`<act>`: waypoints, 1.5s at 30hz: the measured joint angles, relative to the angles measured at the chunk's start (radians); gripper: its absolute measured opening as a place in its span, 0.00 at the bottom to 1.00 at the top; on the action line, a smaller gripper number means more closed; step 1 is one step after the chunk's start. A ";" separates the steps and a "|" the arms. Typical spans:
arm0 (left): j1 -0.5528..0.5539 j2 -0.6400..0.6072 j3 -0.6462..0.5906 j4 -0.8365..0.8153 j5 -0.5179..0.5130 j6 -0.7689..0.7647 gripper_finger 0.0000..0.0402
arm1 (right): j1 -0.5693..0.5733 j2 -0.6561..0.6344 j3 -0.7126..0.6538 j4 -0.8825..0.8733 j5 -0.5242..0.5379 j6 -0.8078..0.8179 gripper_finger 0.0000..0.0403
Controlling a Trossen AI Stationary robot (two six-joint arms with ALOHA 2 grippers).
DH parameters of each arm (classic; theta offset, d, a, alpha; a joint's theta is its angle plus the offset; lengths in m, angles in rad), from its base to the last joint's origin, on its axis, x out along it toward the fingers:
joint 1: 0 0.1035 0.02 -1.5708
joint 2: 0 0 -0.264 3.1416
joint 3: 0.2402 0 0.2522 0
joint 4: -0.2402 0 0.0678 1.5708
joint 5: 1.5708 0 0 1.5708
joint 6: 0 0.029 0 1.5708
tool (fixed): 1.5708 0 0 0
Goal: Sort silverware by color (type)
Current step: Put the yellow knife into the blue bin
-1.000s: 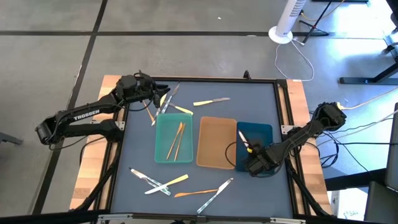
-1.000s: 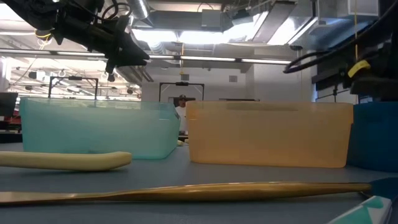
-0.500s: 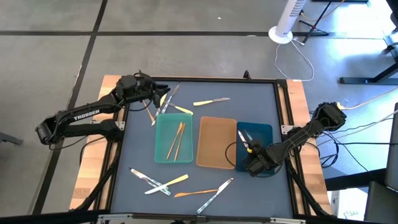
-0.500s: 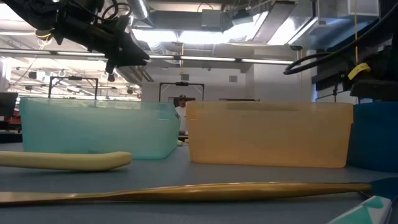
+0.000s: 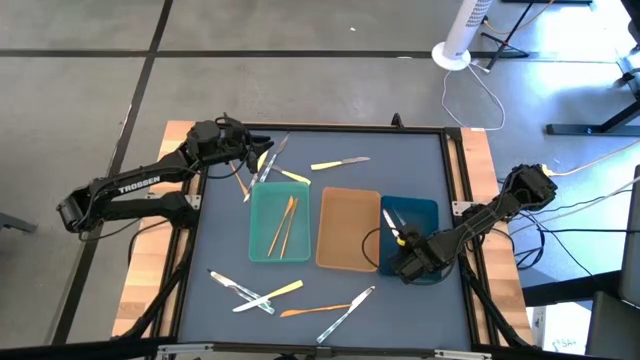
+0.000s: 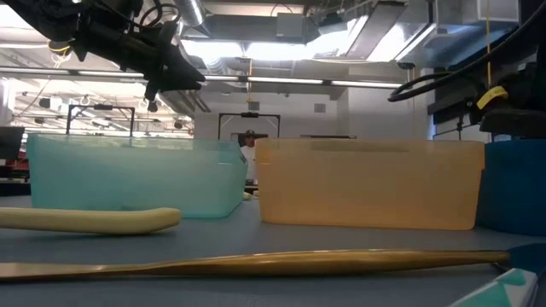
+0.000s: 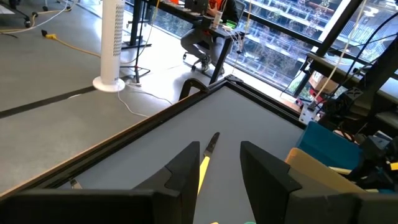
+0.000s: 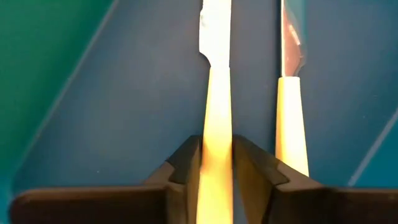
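Note:
My right gripper (image 5: 403, 243) reaches down into the dark-blue tray (image 5: 422, 214) and is shut on a yellow-handled knife (image 8: 216, 74). A second yellow-handled piece (image 8: 290, 124) lies on the tray floor beside it. My left gripper (image 5: 252, 158) hovers open and holding nothing over a heap of silverware (image 5: 268, 170) at the table's far left. The teal tray (image 5: 262, 235) holds two gold pieces (image 5: 286, 225). The tan tray (image 5: 348, 230) stands between the other two trays. My right gripper pinches the knife's yellow handle (image 8: 216, 127) between its two fingers (image 8: 183, 163), one on each long side. The fingers come steeply from above. The knife runs on ahead of them, silver blade (image 8: 215, 31) toward the tray floor. Whether the blade rests there I cannot tell.
A yellow-handled knife (image 5: 340, 162) lies at the far middle of the mat. More loose silverware lies along the near edge (image 5: 252, 292) (image 5: 337, 308). In the low view a yellow handle (image 6: 85, 220) and a gold piece (image 6: 256, 260) lie in front of the teal tray (image 6: 128, 175) and the tan tray (image 6: 367, 183).

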 joint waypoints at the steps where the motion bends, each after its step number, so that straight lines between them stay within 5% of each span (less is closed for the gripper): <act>1: 0.000 0.000 0.000 0.000 0.000 0.000 0.27 | 0.000 0.000 0.000 0.000 -0.001 0.000 0.25; 14: 0.000 0.000 0.000 0.000 0.000 0.000 0.27 | 0.000 0.000 0.000 -0.003 0.000 0.000 0.42; 45: 0.000 0.000 0.000 0.127 0.028 0.051 0.27 | 0.000 0.000 0.097 -0.101 -0.006 0.000 0.43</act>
